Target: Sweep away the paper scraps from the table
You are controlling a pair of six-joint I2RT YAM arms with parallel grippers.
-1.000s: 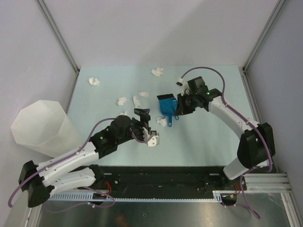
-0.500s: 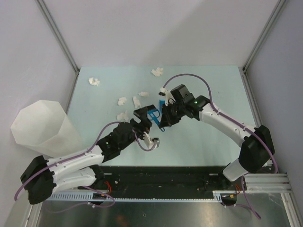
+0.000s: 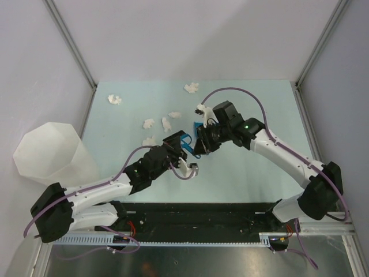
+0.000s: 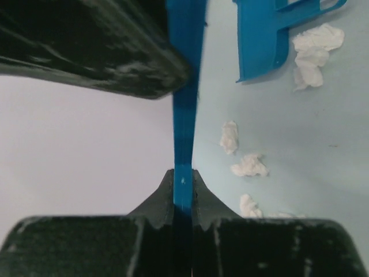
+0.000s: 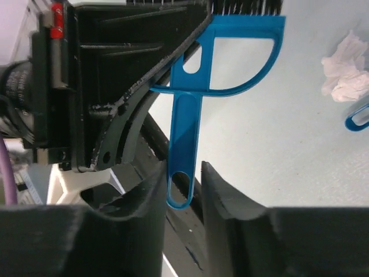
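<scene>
A small blue hand brush point(image 5: 185, 138) hangs above the table point(image 3: 253, 104) between both grippers. My left gripper point(image 4: 182, 176) is shut on the brush point(image 4: 184, 115), seen edge-on, near its head. My right gripper point(image 5: 182, 173) stands slightly open around the handle; the handle rests against one finger with a gap at the other. In the top view the left gripper point(image 3: 183, 143) and right gripper point(image 3: 202, 142) meet mid-table. Several paper scraps point(image 3: 149, 123) point(image 3: 115, 99) point(image 3: 192, 88) lie behind them, with more paper scraps point(image 4: 249, 166) point(image 5: 347, 69) in the wrist views.
A blue dustpan point(image 4: 262, 34) lies on the table just beyond the grippers, partly hidden under the right arm in the top view. A translucent white bin point(image 3: 52, 156) stands off the table's left edge. Grey walls enclose the table.
The right arm carried the brush leftward to the left gripper. The left gripper moved to meet it and closed on the brush. The right jaws have eased apart.
</scene>
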